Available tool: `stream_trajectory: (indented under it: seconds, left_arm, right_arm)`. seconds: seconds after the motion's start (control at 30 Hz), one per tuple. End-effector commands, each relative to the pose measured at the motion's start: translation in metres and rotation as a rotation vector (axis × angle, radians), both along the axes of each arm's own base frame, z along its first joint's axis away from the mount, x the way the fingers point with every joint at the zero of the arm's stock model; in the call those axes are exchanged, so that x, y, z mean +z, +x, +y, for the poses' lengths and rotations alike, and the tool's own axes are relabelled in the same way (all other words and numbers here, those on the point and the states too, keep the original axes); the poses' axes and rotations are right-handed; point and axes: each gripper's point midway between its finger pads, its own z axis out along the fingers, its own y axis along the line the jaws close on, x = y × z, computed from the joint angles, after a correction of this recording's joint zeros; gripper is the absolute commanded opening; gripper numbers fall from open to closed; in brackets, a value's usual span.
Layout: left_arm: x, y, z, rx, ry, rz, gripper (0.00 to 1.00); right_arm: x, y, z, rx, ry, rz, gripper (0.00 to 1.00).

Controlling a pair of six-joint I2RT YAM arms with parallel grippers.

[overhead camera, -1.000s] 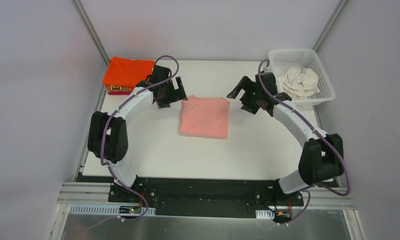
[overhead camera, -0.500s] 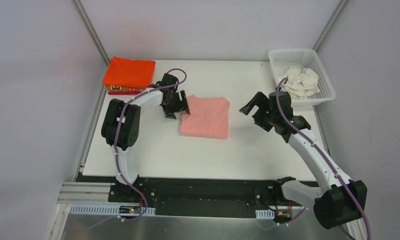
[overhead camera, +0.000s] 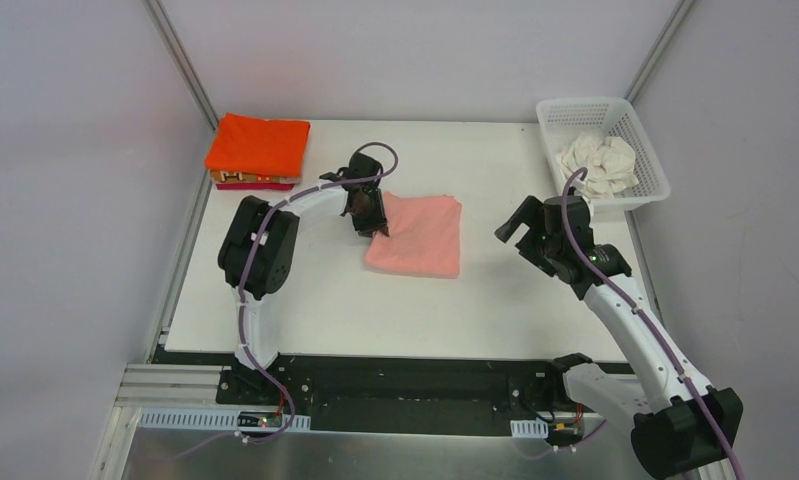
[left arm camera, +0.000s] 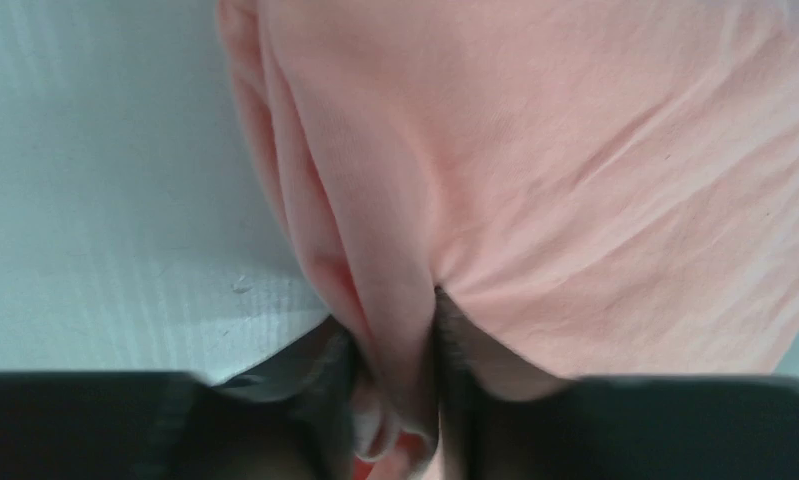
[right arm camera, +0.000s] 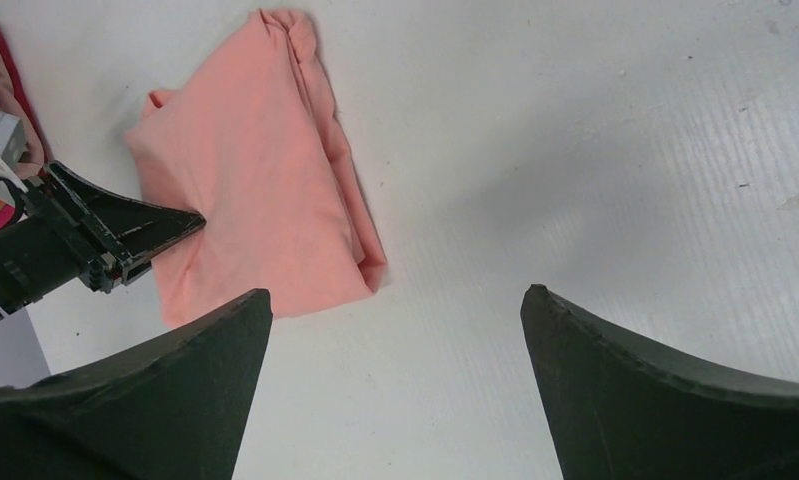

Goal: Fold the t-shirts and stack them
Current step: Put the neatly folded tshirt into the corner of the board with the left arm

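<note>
Step in hand: moving the folded salmon pink t-shirt [overhead camera: 415, 235] over to the stack, by my reading.
Where the shirt is: flat on the white tabletop [overhead camera: 305, 300], about mid-table, folded to a rough rectangle, well apart from the stack.
Left jaws: closed on the shirt's left edge about midway along it; the wrist view shows a ridge of cloth pinched between them (how many layers are caught I cannot tell).
Right jaws: spread wide with nothing between them, hovering over bare tabletop to the right of the shirt, apart from it.
Stack: far-left corner, bright orange t-shirt [overhead camera: 258, 145] on top, a magenta t-shirt [overhead camera: 275, 186] edge showing beneath.
Waiting: cream-white t-shirt [overhead camera: 600, 165], crumpled in the white basket [overhead camera: 647, 190] at the far right.
To do it well: a one-sided hold on soft cloth invites the fold to fall open, so take the opposite edge with the right jaws, or lift low and slowly. Rise above the orange top before crossing, lay it down square, and let go only once it rests.
Risk: dragging would rumple the lower layers or shove the stack askew.
</note>
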Motion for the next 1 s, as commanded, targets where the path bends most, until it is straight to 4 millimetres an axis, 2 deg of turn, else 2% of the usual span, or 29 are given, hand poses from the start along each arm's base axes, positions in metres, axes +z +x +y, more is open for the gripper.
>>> stream_trajectory:
  seconds: [0.0, 0.03, 0.07, 0.17, 0.23, 0.43, 0.5, 0.6, 0.77, 0.97]
  left_arm:
    - [-0.049, -0.027, 0.006, -0.023, 0.192, 0.066, 0.21]
    - [-0.051, -0.027, 0.009, -0.03, 0.243, 0.05, 0.06]
    - [-0.051, -0.026, 0.012, -0.034, 0.292, 0.031, 0.0]
    - [-0.046, -0.022, 0.019, -0.052, 0.367, 0.009, 0.0]
    - [-0.033, -0.015, 0.026, -0.061, 0.42, -0.023, 0.0]
    - [0.032, 0.029, 0.057, -0.137, 0.655, -0.231, 0.0]
    - [0.061, 0.049, 0.078, -0.155, 0.821, -0.314, 0.0]
    - [0.094, 0.073, 0.1, -0.177, 0.969, -0.369, 0.0]
    - [0.127, 0.111, 0.138, -0.193, 1.062, -0.385, 0.0]
    - [0.163, 0.154, 0.199, -0.162, 1.17, -0.4, 0.0]
  right_arm:
    - [-0.001, -0.004, -0.01, -0.003, -0.053, -0.03, 1.0]
    - [-0.003, -0.003, -0.012, -0.005, -0.065, -0.04, 1.0]
    - [-0.004, -0.003, -0.016, -0.015, -0.078, -0.047, 1.0]
    - [-0.003, -0.003, -0.024, -0.028, -0.11, -0.079, 1.0]
    - [-0.002, -0.004, -0.024, -0.016, -0.109, -0.104, 1.0]
    - [0.004, -0.005, -0.029, -0.012, -0.136, -0.161, 1.0]
    - [0.003, -0.006, -0.032, -0.019, -0.145, -0.163, 1.0]
    - [0.002, -0.005, -0.032, -0.017, -0.153, -0.166, 1.0]
    - [0.0, -0.004, -0.035, -0.018, -0.171, -0.164, 1.0]
    - [-0.003, -0.002, -0.04, -0.04, -0.195, -0.159, 1.0]
